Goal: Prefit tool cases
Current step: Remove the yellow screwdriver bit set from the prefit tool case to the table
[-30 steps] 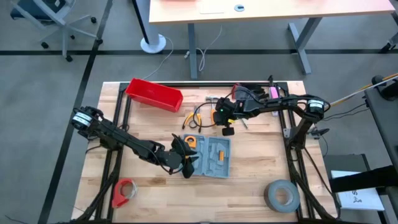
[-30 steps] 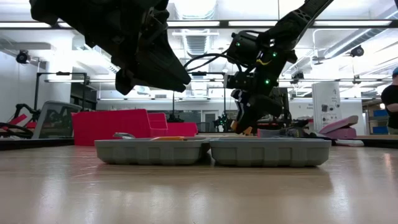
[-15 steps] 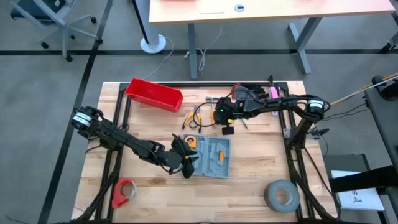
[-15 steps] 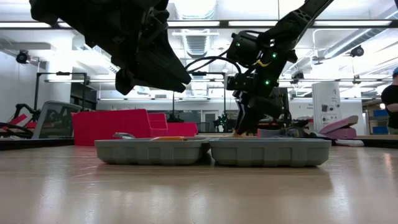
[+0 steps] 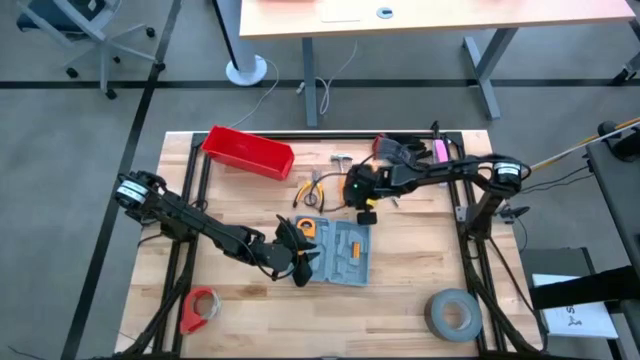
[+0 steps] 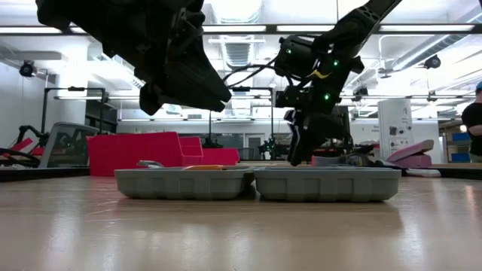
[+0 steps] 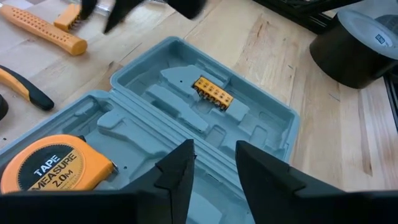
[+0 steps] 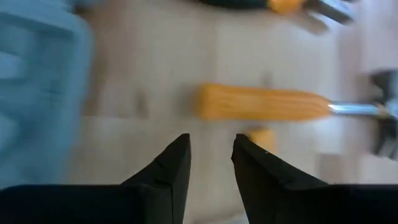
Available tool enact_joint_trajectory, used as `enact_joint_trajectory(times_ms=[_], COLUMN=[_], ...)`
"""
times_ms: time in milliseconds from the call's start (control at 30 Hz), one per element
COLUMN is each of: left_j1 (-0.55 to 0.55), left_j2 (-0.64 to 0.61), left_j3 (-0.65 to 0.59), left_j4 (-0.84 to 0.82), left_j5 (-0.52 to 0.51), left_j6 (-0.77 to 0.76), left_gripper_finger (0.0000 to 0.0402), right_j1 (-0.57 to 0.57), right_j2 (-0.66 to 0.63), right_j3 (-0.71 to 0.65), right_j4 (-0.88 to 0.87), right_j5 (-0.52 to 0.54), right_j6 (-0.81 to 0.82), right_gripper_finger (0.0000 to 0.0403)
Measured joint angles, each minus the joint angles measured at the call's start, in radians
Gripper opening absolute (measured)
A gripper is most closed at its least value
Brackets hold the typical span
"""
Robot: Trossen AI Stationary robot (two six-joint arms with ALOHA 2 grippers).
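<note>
The grey-blue tool case lies open and flat on the wooden table, both halves showing their recesses. An orange tape measure and a yellow bit holder sit in it. My left gripper hovers open over the case's left half, with nothing between its fingers. My right gripper stands open just beyond the case's far edge, above bare wood. An orange-handled hammer and a small orange piece lie ahead of its fingers.
A red bin stands at the far left. A grey tape roll lies near right and a red roll near left. Orange-handled pliers and dark clutter lie behind the case.
My right gripper has shifted a little beside the case's far edge. An orange thing that showed at its fingertips in the low view no longer shows there.
</note>
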Motion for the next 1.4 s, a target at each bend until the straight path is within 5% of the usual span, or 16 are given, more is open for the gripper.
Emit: enact_joint_trajectory(times_ms=[433,733,1400], left_j1=[-0.001,-0.001,0.006], left_j2=[0.0,0.0,0.077], left_j3=[0.0,0.0,0.008], left_j4=[-0.001,-0.001,-0.119], left_j5=[0.024,0.096,0.199], left_j6=[-0.008,-0.009,-0.065], left_gripper_finger=[0.012,0.0128,0.0141], right_j1=[0.187,0.298,0.388], right_j2=[-0.002,-0.005,-0.034], right_j3=[0.002,0.002,0.003], right_j4=[-0.031,-0.069,-0.122], right_j5=[-0.032,-0.048,-0.039], right_j6=[0.062,-0.077,-0.094], right_gripper_finger=[0.008,0.0096,0.0094])
